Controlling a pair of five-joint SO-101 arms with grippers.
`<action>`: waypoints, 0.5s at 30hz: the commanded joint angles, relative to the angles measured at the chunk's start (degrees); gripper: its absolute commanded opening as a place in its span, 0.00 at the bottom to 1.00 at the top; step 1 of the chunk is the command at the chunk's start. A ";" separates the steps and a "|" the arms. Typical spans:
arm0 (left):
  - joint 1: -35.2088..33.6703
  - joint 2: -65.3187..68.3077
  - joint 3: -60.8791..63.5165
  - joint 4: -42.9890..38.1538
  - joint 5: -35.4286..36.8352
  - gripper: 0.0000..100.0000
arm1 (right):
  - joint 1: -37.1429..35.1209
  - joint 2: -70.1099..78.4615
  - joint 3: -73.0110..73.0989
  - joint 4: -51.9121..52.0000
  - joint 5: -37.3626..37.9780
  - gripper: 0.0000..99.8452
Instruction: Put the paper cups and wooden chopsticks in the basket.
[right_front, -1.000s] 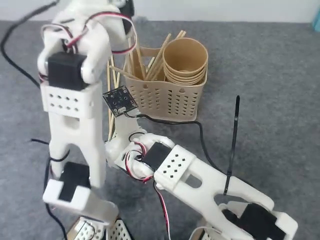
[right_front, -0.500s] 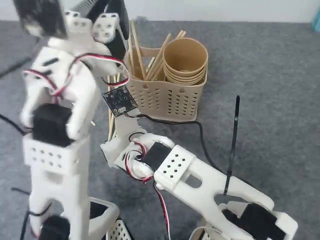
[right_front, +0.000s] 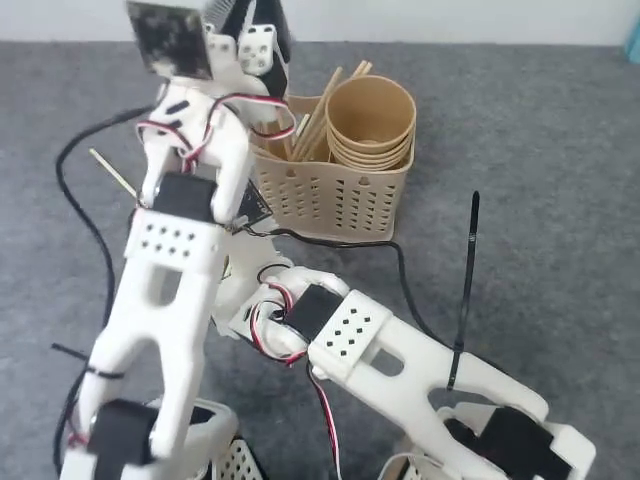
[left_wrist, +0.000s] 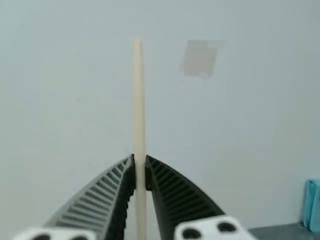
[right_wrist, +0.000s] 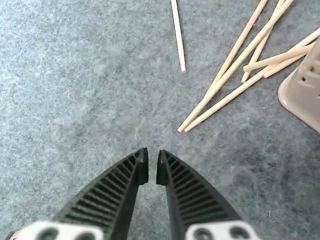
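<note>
The left gripper (left_wrist: 140, 165) pinched one pale wooden chopstick (left_wrist: 138, 100), its lower end cut off. The right gripper (right_wrist: 152, 167) sat slightly open over grey carpet (right_wrist: 75, 75).

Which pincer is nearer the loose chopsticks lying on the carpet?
Right. The right pincer sits low over the carpet, just short of the loose chopsticks; the left pincer is high up, clamped on one chopstick.

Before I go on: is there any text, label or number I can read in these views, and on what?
No text can be read anywhere in these views.
paper cups and basket: plain, no print.
grey wall patch: blurred, nothing legible.
circuit board on an arm: any markings are too blurred to read.
</note>
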 joint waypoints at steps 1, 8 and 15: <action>-3.87 3.08 -2.51 -6.51 0.09 0.02 | 0.40 -3.30 -0.35 -0.84 1.05 0.05; -7.30 4.57 -0.92 -7.56 0.09 0.04 | 0.40 -3.30 -0.35 -0.84 1.05 0.05; -4.84 -0.62 -0.31 4.22 0.44 0.30 | 1.01 -3.30 -0.35 -0.92 1.05 0.05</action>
